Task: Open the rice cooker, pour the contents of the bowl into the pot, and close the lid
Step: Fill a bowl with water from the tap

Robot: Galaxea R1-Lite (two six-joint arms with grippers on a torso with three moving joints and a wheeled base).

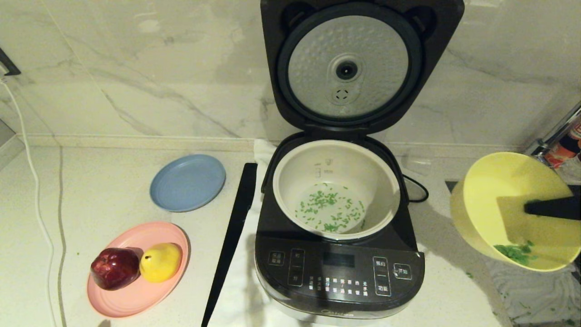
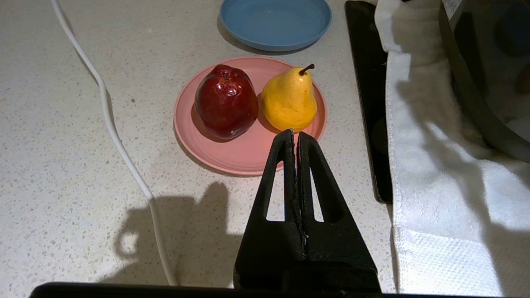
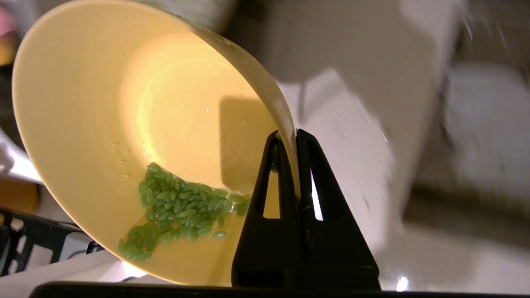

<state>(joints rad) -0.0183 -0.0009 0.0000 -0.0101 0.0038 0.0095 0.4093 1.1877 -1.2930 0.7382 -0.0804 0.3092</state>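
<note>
The rice cooker [image 1: 338, 254] stands at the centre of the head view, its lid [image 1: 349, 68] swung fully up against the marble wall so the dimpled silver plate faces forward. Inside, the cream-white pot [image 1: 336, 190] holds scattered green bits [image 1: 329, 211] in a little pale liquid on its floor.

At the right edge of the head view, clear of the cooker, the yellow bowl [image 1: 499, 204] hangs tilted above the counter, its mouth turned toward the camera. A small clump of the contents [image 3: 178, 207] clings near its low side. The right gripper [image 3: 290, 138] pinches the bowl's rim between its narrow, closed fingers, one finger inside the wall and one outside.

A white towel [image 2: 426, 165] lies under the cooker, with a long black strip [image 1: 233, 231] just beside it to the left. Further left sit a blue plate [image 1: 187, 182] and, nearer the lower left corner, a pink plate [image 1: 136, 281] bearing a red apple [image 1: 114, 268] touching a yellow pear [image 1: 160, 262]. A white cable [image 1: 32, 181] runs down the far left of the counter.

The left gripper [image 2: 295, 134] hovers parked above the pink plate's near edge, fingers pressed together on nothing.
</note>
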